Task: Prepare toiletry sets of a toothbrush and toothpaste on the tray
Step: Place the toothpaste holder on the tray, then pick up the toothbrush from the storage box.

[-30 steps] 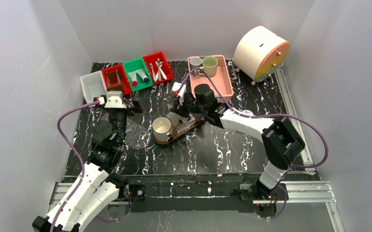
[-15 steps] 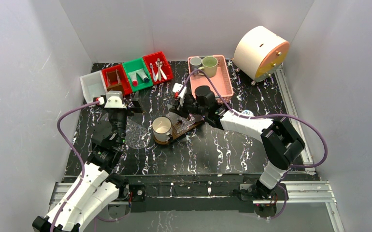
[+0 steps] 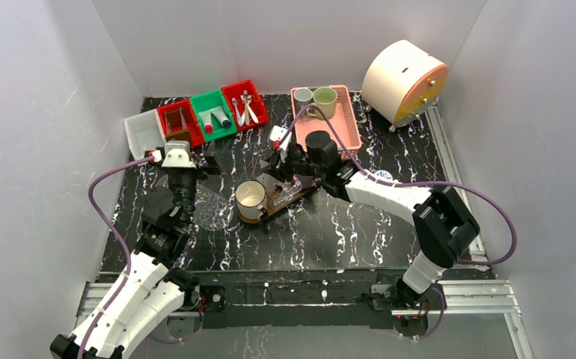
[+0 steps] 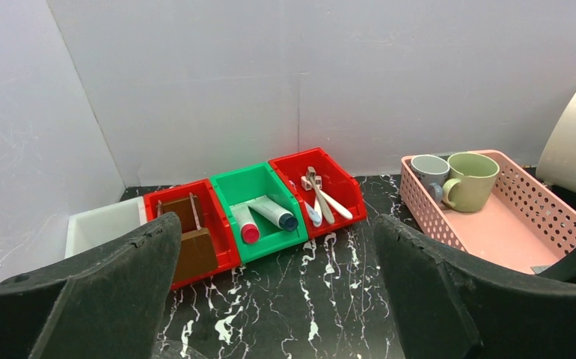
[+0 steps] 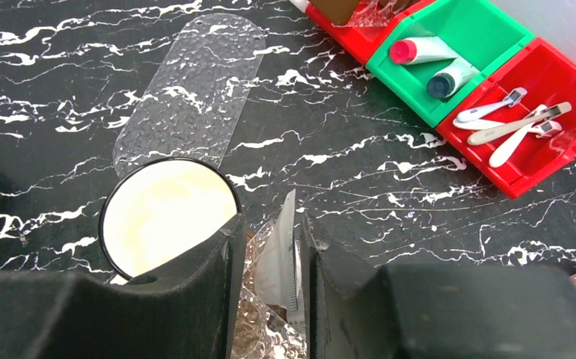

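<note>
The dark-brown tray lies at the table's middle with a cream mug on its left end. Crinkled clear plastic covers the tray beside the mug. My right gripper hangs over it, open. A white toothpaste tube stands on edge between the fingers, with a gap on its left side. My left gripper is open and holds nothing above the table, left of the tray, facing the bins. More tubes lie in a green bin. Toothbrushes lie in a red bin.
A flat clear bag lies left of the tray. Along the back stand a white bin, a red bin with brown blocks, and a pink basket holding two mugs. A white drum stands back right.
My right gripper's jaws have parted from the tube, and the right arm's elbow has shifted a little to the right. The left arm has not moved.
</note>
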